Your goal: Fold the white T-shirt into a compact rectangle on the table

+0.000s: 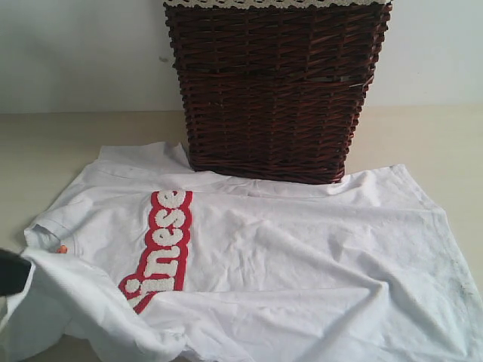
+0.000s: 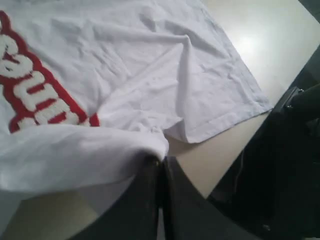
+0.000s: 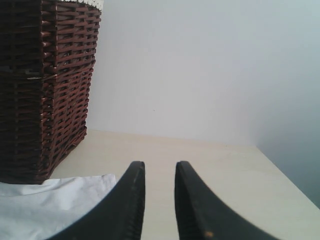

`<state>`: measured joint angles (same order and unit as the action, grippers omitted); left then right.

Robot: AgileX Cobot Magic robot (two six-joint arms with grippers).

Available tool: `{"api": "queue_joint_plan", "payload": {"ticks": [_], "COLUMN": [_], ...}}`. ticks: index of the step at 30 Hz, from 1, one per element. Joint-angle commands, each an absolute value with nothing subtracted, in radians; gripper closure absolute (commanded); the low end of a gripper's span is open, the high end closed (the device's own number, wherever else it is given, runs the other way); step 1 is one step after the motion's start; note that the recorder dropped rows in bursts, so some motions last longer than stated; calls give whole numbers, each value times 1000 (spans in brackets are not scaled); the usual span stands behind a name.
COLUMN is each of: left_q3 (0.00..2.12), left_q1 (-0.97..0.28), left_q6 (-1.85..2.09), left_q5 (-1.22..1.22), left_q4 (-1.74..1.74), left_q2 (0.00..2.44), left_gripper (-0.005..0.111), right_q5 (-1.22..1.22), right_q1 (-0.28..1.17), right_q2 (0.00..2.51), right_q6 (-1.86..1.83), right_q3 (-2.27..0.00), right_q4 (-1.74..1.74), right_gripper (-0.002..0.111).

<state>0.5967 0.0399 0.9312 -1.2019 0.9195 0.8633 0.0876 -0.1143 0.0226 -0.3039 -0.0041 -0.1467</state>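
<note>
Your left claw (image 2: 160,162) is pinching a fold of the white T-shirt (image 1: 302,256), which is spread over the desk's (image 1: 45,143) near edge and reaches the basket (image 1: 272,90). Your right claw (image 3: 159,167) hangs spread and empty. Pull from one side only and the cloth may bunch or slip free.

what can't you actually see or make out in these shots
Lettering on the white T-shirt: exterior view, first letters hidden under a folded-over flap of shirt.
Left gripper: exterior view, cut off by the left edge, only a dark shape.
Wicker basket: exterior view, top cut off by the upper edge, contents unseen.
Right gripper: outside the exterior view.
</note>
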Motion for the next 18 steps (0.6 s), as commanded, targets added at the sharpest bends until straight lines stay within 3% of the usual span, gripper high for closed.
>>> {"api": "queue_joint_plan", "payload": {"ticks": [1, 18], "left_q3": [502, 401], "left_q1": [40, 40], "left_q6": [820, 389], "left_q5": [-1221, -1185], "left_q4": [929, 909], "left_q2": [780, 549], "left_gripper": [107, 107], "right_q5": [81, 81], "right_q1": [-111, -111], "right_q2": [22, 22], "right_q6": [-309, -309], "right_q3": [0, 0], "right_q4": [-150, -150], "right_gripper": [85, 85]}}
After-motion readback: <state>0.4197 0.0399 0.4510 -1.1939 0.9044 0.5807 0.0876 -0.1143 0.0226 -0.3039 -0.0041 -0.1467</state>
